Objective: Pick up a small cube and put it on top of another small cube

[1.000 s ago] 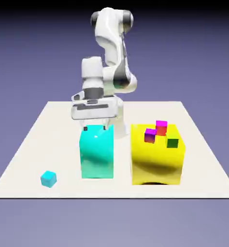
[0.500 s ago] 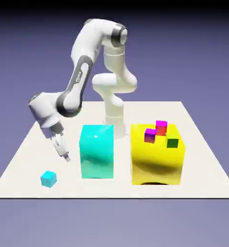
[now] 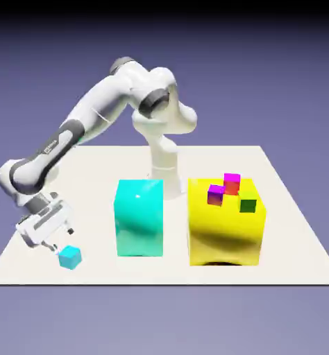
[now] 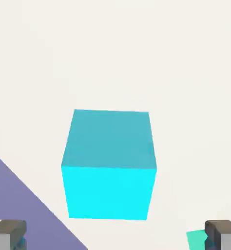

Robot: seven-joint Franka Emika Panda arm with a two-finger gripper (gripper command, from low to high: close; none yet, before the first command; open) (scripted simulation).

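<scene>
Desk (image 3: 153,272) beneath, near corner at the exterior view's left. Large cyan block (image 3: 139,218) well inboard of that corner. Jaws (image 3: 63,240) wide open, empty, tilted over that corner. Small cyan cube (image 3: 70,257) on the desk, just beyond the fingertips; roughly midway across the opening in the hand view, sides nearly square to it. Probably needs a straight advance, little twist.
</scene>
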